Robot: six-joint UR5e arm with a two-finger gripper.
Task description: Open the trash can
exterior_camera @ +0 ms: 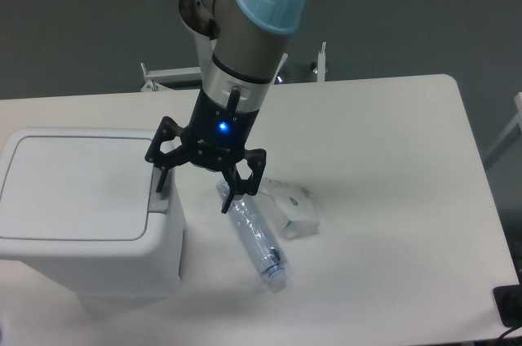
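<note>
Camera view: spread-fingered hand (192,199) hides part of the trash can (86,211) push tab.

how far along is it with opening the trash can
Early on. Done: the open gripper is at the right edge of the trash can, one finger over the grey push tab. In hand: nothing gripped. Left: the lid lies flat and shut, so the tab needs pressing. Contact with the tab isn't clear.
</note>
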